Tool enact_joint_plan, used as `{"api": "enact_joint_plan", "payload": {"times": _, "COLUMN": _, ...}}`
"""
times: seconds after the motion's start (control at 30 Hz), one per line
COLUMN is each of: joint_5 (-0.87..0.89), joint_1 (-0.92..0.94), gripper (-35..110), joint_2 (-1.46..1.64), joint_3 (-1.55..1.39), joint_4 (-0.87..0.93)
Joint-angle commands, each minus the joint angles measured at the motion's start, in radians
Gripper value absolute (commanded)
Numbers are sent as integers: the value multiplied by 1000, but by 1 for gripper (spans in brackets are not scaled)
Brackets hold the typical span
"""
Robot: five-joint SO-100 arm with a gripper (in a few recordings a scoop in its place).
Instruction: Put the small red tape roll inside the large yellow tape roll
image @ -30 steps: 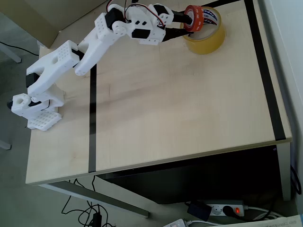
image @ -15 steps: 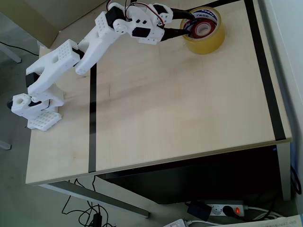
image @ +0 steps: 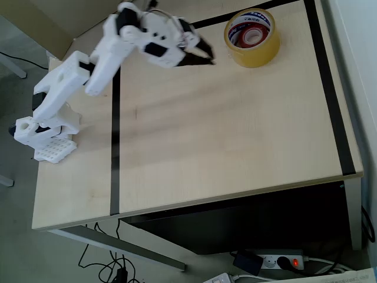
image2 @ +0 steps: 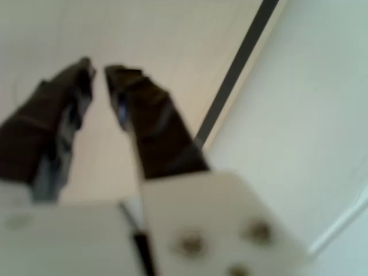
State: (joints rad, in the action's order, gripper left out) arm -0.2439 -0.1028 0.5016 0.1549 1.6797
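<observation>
Claw [image2: 99, 68] nearly closed (narrow gap), holding nothing; small red tape roll [image: 251, 36] sits inside large yellow tape roll [image: 257, 54].

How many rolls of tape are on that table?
2: the large yellow tape roll stands near the table's far edge, and the small red tape roll sits inside it.

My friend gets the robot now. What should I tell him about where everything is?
Gripper: holding nothing, jaws nearly closed with a small gap in the wrist view, up off the table, to the left of the rolls in the overhead view.
Small red tape roll: lying inside the big yellow tape roll, near the table's far edge.
Done: red roll is in the yellow one.
Left: probably nothing, just park the arm.
</observation>
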Motion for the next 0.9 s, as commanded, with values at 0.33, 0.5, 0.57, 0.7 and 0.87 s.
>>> {"api": "enact_joint_plan", "payload": {"times": 0.33, "joint_5": 84, "joint_1": 100, "gripper": 0, "joint_2": 885, "joint_3": -426, "joint_4": 129}}
{"api": "enact_joint_plan", "payload": {"times": 0.5, "joint_5": 84, "joint_1": 127, "gripper": 0, "joint_2": 1173, "joint_3": -732, "joint_4": 129}}
{"api": "enact_joint_plan", "payload": {"times": 0.57, "joint_5": 87, "joint_1": 130, "gripper": 0, "joint_2": 1308, "joint_3": -890, "joint_4": 104}}
{"api": "enact_joint_plan", "payload": {"times": 0.7, "joint_5": 118, "joint_1": 163, "gripper": 0, "joint_2": 1715, "joint_3": -1456, "joint_4": -173}}
{"api": "enact_joint_plan", "payload": {"times": 0.87, "joint_5": 147, "joint_1": 192, "gripper": 0, "joint_2": 2171, "joint_3": -2131, "joint_4": -466}}
